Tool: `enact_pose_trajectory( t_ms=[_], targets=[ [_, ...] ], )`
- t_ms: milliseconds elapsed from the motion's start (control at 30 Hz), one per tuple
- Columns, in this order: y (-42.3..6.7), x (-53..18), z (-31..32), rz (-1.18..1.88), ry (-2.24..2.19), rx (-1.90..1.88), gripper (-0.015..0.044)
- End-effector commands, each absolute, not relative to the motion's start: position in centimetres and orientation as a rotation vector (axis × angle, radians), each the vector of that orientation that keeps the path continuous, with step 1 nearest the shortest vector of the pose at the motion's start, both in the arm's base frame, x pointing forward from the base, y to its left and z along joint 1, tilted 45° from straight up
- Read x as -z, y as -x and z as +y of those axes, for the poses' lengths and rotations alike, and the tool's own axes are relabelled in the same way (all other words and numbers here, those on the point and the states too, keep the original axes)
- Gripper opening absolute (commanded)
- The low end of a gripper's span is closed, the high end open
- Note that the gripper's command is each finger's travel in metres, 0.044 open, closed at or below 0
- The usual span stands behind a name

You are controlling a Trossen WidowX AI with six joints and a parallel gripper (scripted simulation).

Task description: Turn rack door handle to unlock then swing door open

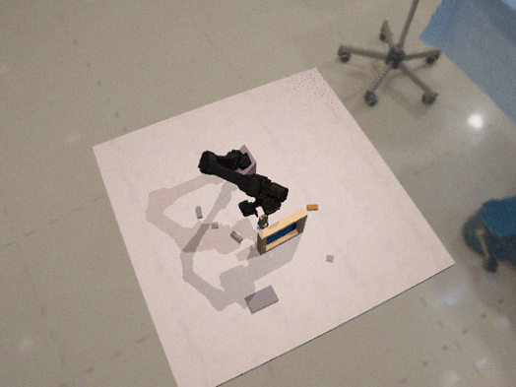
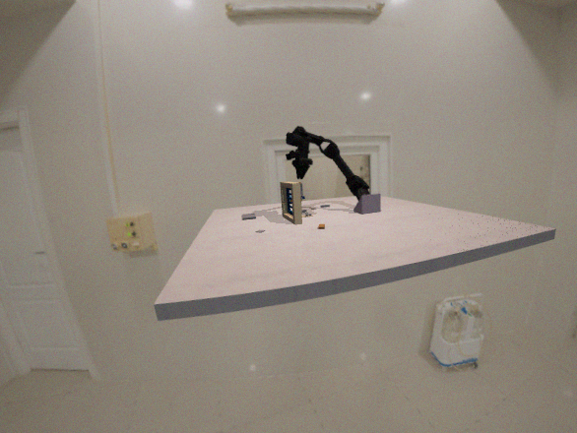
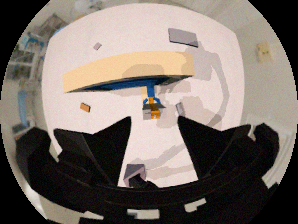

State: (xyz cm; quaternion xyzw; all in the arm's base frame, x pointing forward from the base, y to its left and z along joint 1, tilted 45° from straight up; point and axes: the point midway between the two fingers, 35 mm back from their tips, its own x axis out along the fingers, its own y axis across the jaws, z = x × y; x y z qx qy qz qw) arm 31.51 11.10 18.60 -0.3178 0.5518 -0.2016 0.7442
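Note:
The tan rack frame (image 1: 283, 224) (image 2: 297, 209) (image 3: 130, 65) stands upright on the pale table (image 1: 366, 214) (image 2: 394, 246). The blue door (image 1: 280, 234) (image 3: 125, 84) lies in line with the frame and looks closed. The blue and orange handle (image 1: 263, 221) (image 2: 302, 191) (image 3: 152, 108) sticks out on the arm's side; its turn angle is hard to tell. My gripper (image 1: 262, 212) (image 2: 301, 176) (image 3: 154, 119) is open and empty. It points down above the handle, with a gap in the exterior view. In the wrist view the handle shows between and just beyond the fingertips.
An orange block (image 1: 313, 207) (image 2: 321, 226) (image 3: 85, 107) lies beside the frame's far end. A grey slab (image 1: 261, 299) (image 2: 248, 216) (image 3: 183, 37) lies behind the frame. Small grey blocks (image 1: 236, 236) (image 1: 214, 225) (image 1: 198, 212) lie on the handle's side, another (image 1: 330, 258) beyond the frame.

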Motion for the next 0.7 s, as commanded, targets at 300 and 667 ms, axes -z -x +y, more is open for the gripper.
enact_pose_trajectory(
  t_ms=[300, 667],
  targets=[
    [-32.2, -17.5, 9.9, 1.256, 0.711, 0.456, 0.0287],
    [-32.6, -16.3, 8.7, 1.308, 0.722, 0.460, 0.0287]
  ],
)
